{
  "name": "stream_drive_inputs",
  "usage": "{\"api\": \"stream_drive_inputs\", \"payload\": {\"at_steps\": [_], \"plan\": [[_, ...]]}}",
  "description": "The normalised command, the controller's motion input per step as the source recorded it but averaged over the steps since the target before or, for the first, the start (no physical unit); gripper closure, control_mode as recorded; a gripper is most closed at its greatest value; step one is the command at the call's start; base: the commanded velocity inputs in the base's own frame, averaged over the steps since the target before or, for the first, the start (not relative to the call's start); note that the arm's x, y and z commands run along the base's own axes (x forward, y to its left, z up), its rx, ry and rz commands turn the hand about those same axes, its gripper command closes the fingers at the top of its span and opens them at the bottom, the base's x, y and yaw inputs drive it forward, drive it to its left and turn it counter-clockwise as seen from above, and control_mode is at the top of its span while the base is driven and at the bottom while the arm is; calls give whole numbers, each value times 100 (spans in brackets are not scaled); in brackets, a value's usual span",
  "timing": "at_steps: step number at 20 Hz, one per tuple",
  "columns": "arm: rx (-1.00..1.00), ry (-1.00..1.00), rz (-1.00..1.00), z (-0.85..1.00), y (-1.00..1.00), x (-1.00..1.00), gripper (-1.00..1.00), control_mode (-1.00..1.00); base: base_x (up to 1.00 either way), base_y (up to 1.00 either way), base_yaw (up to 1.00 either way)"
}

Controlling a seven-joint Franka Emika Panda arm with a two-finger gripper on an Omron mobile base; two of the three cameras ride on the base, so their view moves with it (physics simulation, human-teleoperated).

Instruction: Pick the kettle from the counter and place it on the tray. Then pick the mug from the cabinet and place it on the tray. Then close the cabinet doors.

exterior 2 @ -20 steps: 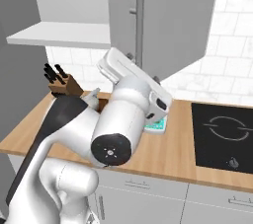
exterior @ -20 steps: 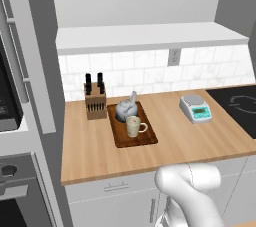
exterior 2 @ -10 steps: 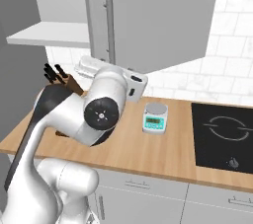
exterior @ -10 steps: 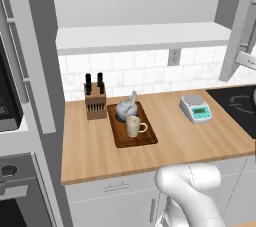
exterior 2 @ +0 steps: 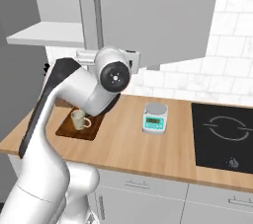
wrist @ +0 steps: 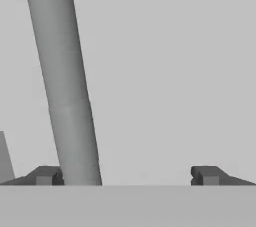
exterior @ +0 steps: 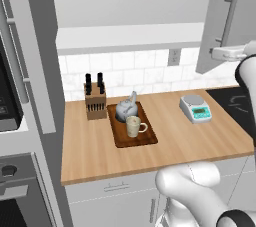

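Butcher-block counter [exterior: 165, 146] runs below me, and on it the dark tray [exterior: 132, 132] already carries both the kettle [exterior: 125, 109] and, just in front of it, the mug [exterior: 133, 126], so I judge only the cabinet doors remain. My gripper [wrist: 127, 176] is spread as wide as it goes and holds nothing; I have it pressed up to the right-hand cabinet door [exterior: 223, 18], whose long bar handle [wrist: 62, 78] slants past my left fingertip [wrist: 46, 175] in the hand view, apparently just inside the open jaws. That placement suits pushing the panel shut, not gripping it. Off to the right on the worktop sits a small kitchen scale [exterior: 195, 108], with the knife block [exterior: 95, 101] left of the tray against the tiled wall; neither is near the door's swing.
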Motion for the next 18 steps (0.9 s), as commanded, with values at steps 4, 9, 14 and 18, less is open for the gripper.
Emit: {"api": "stream_drive_inputs", "payload": {"at_steps": [4, 9, 14, 18], "plan": [[-24, 1, 14, -23, 37, 87, -100, -100, 0, 0, 0], [-29, 4, 2, -23, 32, 72, -100, -100, 0, 0, 0], [-26, 4, -1, -28, 29, 57, -100, -100, 0, 0, 0], [-17, 1, -7, -17, 15, 51, -100, -100, 0, 0, 0]]}}
